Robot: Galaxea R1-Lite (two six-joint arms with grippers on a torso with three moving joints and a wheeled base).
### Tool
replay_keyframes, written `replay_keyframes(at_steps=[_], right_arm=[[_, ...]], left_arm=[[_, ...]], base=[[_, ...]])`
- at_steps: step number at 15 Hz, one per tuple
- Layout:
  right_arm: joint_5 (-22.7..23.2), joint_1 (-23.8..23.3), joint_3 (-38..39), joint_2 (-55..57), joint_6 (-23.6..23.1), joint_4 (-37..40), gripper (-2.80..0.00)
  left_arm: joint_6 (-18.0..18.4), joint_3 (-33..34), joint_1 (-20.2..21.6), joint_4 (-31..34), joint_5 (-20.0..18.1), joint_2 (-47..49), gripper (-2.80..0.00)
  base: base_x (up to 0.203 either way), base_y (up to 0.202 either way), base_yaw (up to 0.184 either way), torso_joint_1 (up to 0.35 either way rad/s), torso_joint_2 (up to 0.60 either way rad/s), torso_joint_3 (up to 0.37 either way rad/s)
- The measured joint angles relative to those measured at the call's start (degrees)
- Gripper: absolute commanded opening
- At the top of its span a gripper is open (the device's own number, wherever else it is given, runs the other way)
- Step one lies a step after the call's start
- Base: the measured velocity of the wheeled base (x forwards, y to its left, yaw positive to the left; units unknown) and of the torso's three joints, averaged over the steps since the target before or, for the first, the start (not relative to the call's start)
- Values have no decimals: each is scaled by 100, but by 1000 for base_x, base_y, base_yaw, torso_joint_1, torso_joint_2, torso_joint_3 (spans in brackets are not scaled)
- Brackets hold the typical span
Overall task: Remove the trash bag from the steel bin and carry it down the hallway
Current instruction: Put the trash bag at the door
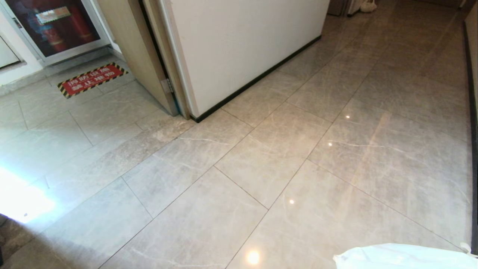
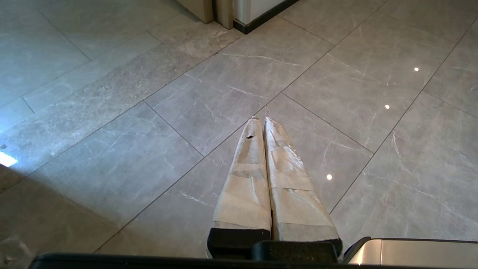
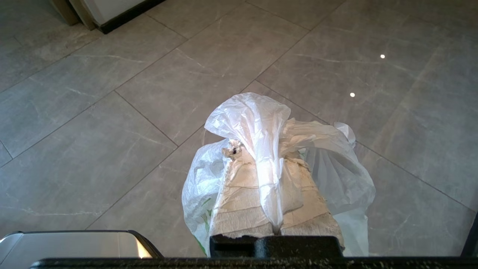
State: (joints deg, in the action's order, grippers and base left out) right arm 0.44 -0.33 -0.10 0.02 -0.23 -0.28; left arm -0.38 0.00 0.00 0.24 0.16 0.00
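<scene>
Shiny grey floor tiles (image 1: 283,149) with thin white streaks fill the hallway (image 1: 392,74). Little round spots of lamp light shine on them. A white wall (image 1: 242,45) with a black strip along its bottom ends at a corner, and a light brown door (image 1: 134,48) stands just past that corner. Farther off, beyond the door, a red sign with yellow and black stripes (image 1: 92,80) is stuck flat on the floor, and a glass cabinet (image 1: 52,26) with red things inside stands behind it.

The right gripper (image 3: 261,149) is clenched tight on the trash bag (image 3: 261,123). A strip of the thin white plastic is pinched between its two fingers (image 3: 242,194), which are wrapped in pale tape. The bag puffs up over the fingertips and hangs down on both sides of them and under them. A bit of green print shows on the bag low down, beside the fingers. The bag is up off the floor, with tiles all around it. From the head camera, only a white bit of the bag peeks in at the bottom edge on the right side.

The left gripper (image 2: 260,120) is squeezed closed too, with its taped fingers (image 2: 242,186) pressed together. It has nothing in it and points out over the bare tiles, toward the wall corner far ahead.
</scene>
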Motion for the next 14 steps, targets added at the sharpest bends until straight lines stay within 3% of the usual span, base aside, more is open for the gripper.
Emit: replay_keyframes(at_steps=[14], right_arm=[[-2, -2, 0, 0, -1, -1, -280]], left_arm=[[-4, 0, 0, 2, 0, 0, -280]], base=[[0, 0, 0, 3, 3, -194]])
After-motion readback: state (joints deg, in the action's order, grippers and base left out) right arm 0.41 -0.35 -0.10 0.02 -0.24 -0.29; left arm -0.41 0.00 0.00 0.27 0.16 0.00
